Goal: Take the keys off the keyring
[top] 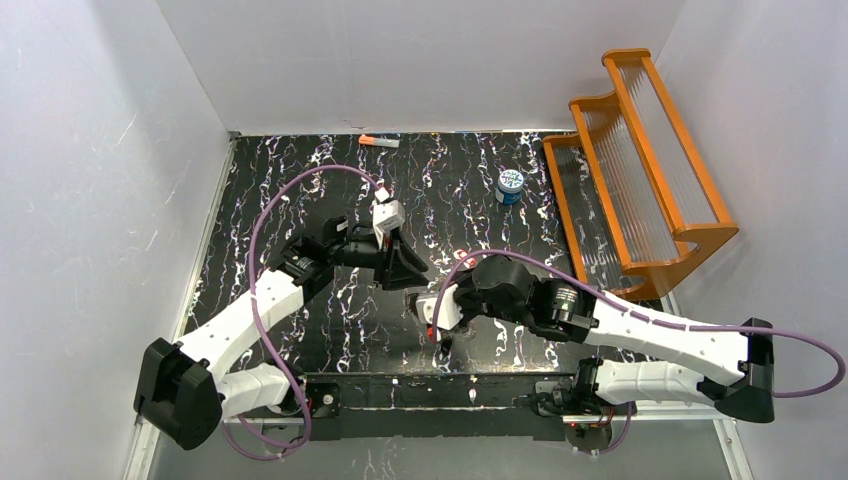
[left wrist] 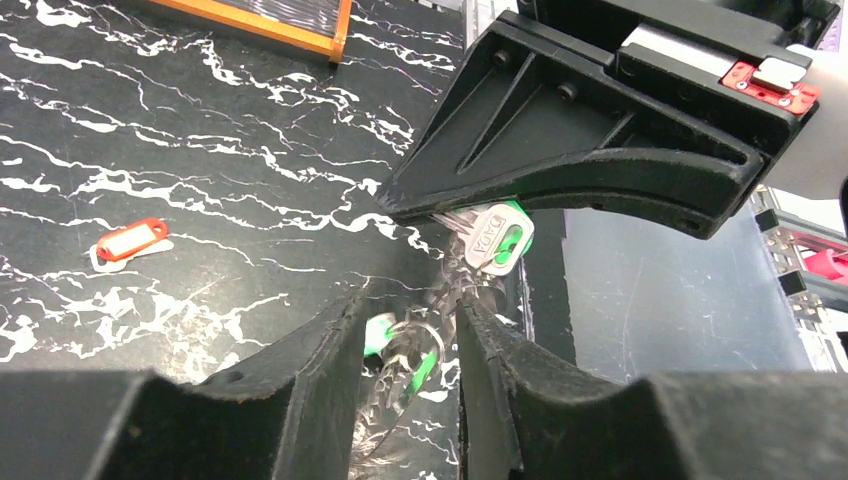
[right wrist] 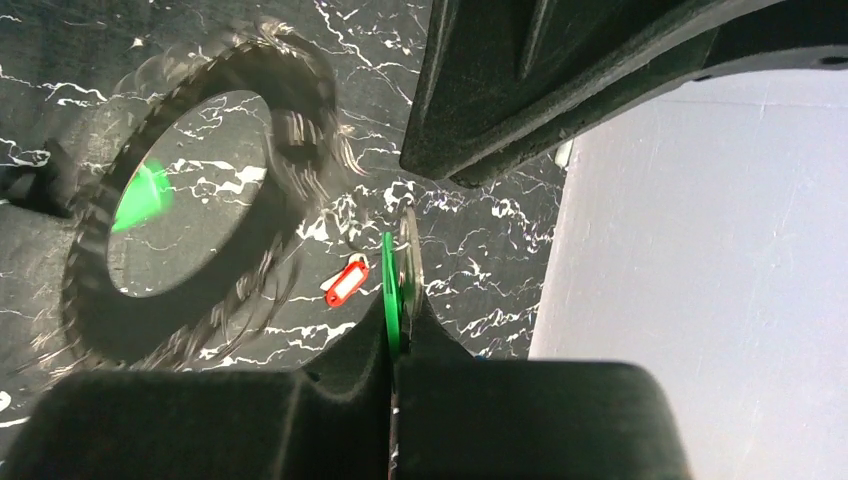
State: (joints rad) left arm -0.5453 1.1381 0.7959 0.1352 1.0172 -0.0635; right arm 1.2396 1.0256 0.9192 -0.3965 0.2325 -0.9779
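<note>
My right gripper (right wrist: 400,300) is shut on a green-headed key (right wrist: 391,280), seen edge-on between its fingers. The left wrist view shows that key (left wrist: 497,238) at the right gripper's tip. The toothed dark keyring (right wrist: 298,150) is smeared by motion just left of it. Another green key (right wrist: 140,195) shows through the ring's hole. In the left wrist view my left gripper (left wrist: 412,300) is open, and the blurred keyring (left wrist: 430,345) and a green key (left wrist: 378,333) sit in the gap between its fingers. A red key (left wrist: 130,240) tag lies loose on the table. From above, the left gripper (top: 405,268) and the right gripper (top: 432,318) nearly meet.
An orange-and-grey stick (top: 378,142) lies at the table's far edge. A blue-and-white canister (top: 510,186) stands right of centre at the back. An orange wooden rack (top: 640,160) fills the right side. White walls close in the table on three sides.
</note>
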